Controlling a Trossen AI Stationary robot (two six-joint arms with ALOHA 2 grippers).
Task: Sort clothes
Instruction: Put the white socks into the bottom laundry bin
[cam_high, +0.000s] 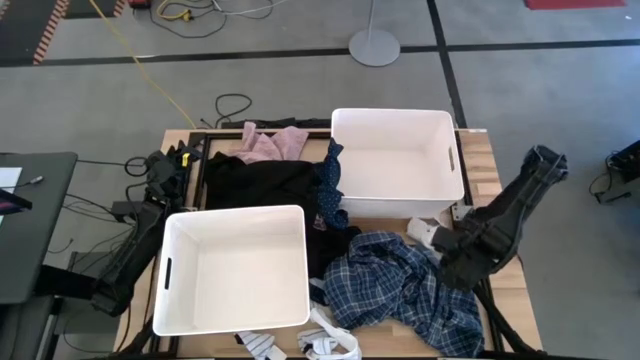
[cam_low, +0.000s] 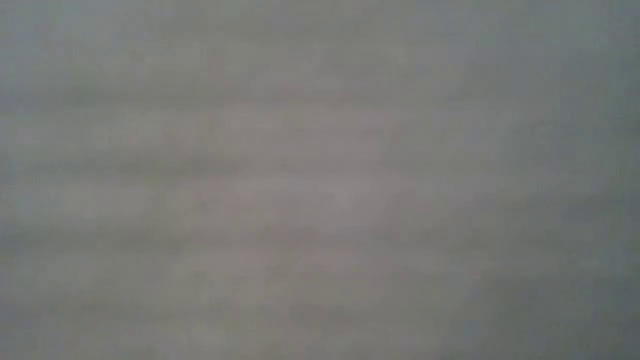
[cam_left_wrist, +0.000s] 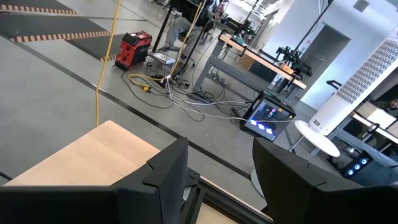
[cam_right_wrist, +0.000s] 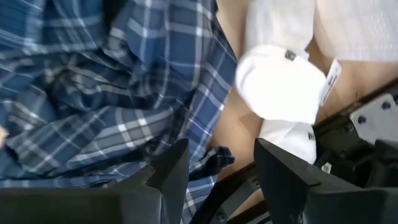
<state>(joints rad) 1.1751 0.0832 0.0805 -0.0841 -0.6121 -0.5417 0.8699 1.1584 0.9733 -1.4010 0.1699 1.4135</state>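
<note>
The blue-white plaid shirt (cam_high: 405, 290) lies crumpled on the table's near right. A white sock (cam_high: 424, 231) rests beside it, against the far bin's near corner. A pink garment (cam_high: 270, 145), a black garment (cam_high: 262, 182) and a dark blue patterned piece (cam_high: 331, 187) lie between the bins. Striped socks (cam_high: 330, 346) lie at the near edge. My right gripper (cam_right_wrist: 221, 155) hangs open, pointing down over the shirt's edge (cam_right_wrist: 205, 112), next to the sock (cam_right_wrist: 273, 84), touching nothing. My left gripper (cam_left_wrist: 217, 155) waits open at the table's left edge, pointing level.
One white bin (cam_high: 300, 215) stands at the near left and another (cam_high: 452, 160) at the far right; both show bare insides. Cables and a lamp base (cam_high: 374, 46) lie on the floor beyond. The low view shows only flat grey.
</note>
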